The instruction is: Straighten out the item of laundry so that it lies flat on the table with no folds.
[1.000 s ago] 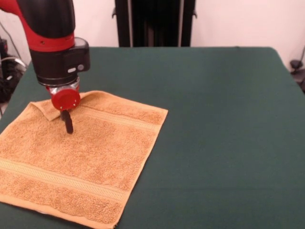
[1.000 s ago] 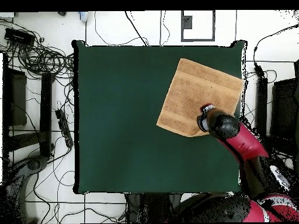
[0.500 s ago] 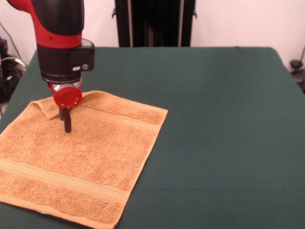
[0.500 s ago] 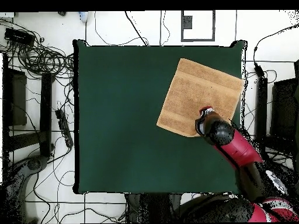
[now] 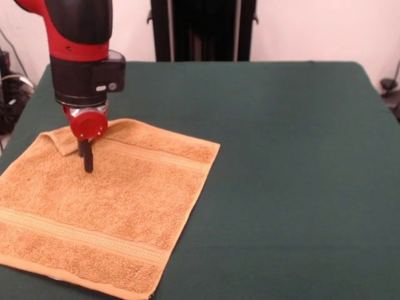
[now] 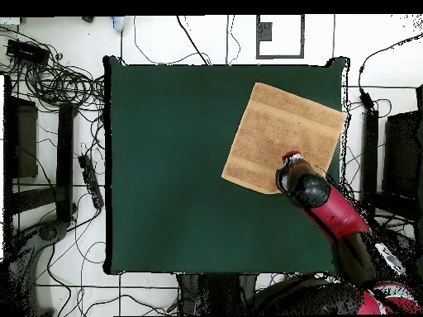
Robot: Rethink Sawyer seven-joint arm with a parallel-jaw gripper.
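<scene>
Pale wall, cables across white floor

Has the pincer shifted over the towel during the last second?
Yes. The pincer has edged slightly toward the towel's folded-over corner, its tip near the towel's surface.

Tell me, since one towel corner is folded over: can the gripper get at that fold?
Probably yes. The gripper stands on the towel right beside the folded corner, and nothing lies between them.
</scene>
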